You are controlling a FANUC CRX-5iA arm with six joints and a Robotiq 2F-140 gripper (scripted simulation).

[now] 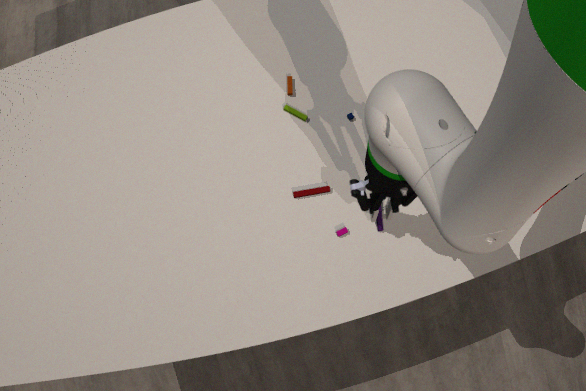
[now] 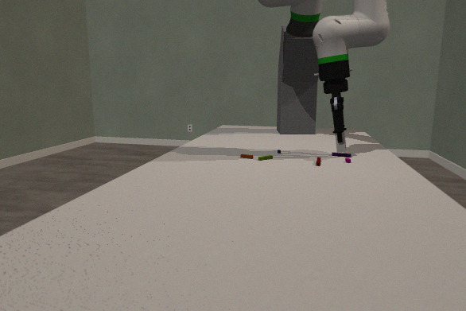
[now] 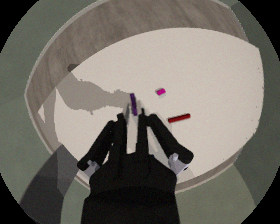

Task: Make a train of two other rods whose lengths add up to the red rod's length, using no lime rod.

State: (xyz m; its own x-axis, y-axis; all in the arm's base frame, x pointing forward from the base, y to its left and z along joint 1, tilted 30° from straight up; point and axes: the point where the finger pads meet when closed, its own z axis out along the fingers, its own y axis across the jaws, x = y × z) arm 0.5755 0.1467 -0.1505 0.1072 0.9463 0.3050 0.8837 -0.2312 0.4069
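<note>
The red rod [image 1: 311,191] lies flat near the table's middle and also shows in the wrist view [image 3: 179,119]. The purple rod [image 1: 380,221] lies flat on the table to its right, partly under my gripper [image 1: 377,211]. The side view shows my gripper [image 2: 341,145] pointing straight down over the middle of the purple rod [image 2: 341,154]. In the wrist view my fingers stand narrowly apart on either side of the purple rod [image 3: 132,103]; I do not see them clamping it. The blue rod [image 1: 350,116] lies further back, apart from the others.
A magenta rod [image 1: 341,232] lies just left of the purple rod, near the front. An orange rod [image 1: 290,85] and a lime rod [image 1: 295,112] lie at the back left. The arm's large elbow [image 1: 425,151] hangs over the table's right side.
</note>
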